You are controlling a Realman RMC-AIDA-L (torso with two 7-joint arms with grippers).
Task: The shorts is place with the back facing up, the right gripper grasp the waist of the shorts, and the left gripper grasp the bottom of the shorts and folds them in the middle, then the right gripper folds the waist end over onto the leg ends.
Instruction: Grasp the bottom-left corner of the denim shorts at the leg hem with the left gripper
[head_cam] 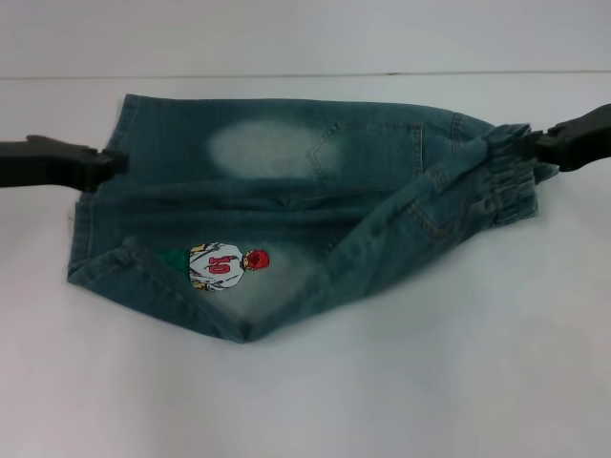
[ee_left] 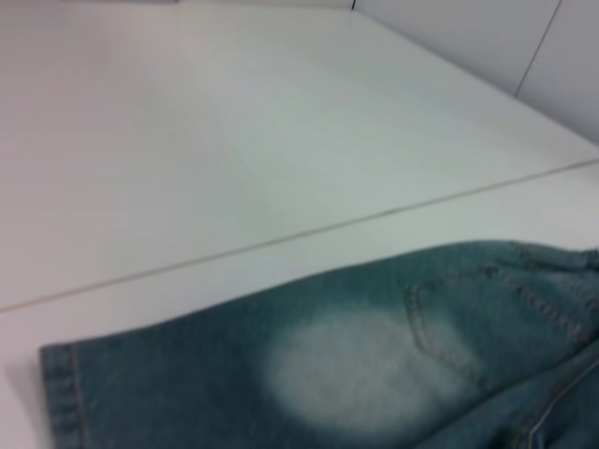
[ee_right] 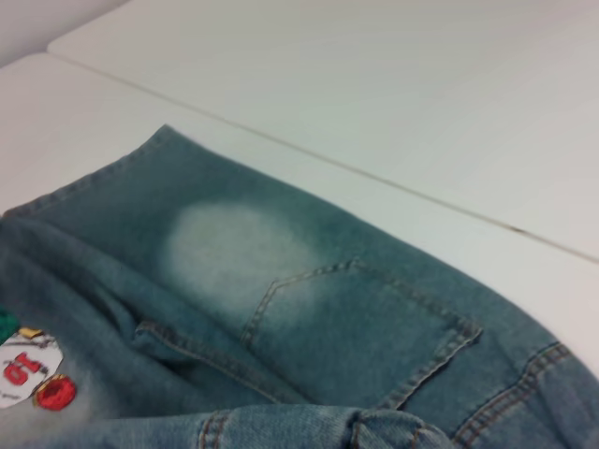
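On the bare white worktop (head_cam: 401, 382) the shorts (head_cam: 286, 219) lie partly folded lengthwise, the left claw (head_cam: 115, 164) hovering above the hem end, the right claw (head_cam: 527, 145) pinching the gathered waist (head_cam: 501, 181).

Desk (head_cam: 430, 382): a plain white, matte surface that fills most of every view; it is the only support in sight.
Seam (head_cam: 315, 73): a thin dark line crossing the desk from side to side in the head view, along its far part; in the left wrist view it shows as a faint tan line (ee_left: 309, 234) running slantwise, and in the right wrist view as a similar line (ee_right: 374, 182).
Wall (ee_left: 487, 42): pale panels standing past the desk's far edge in the left wrist view, split by one thin dark joint.
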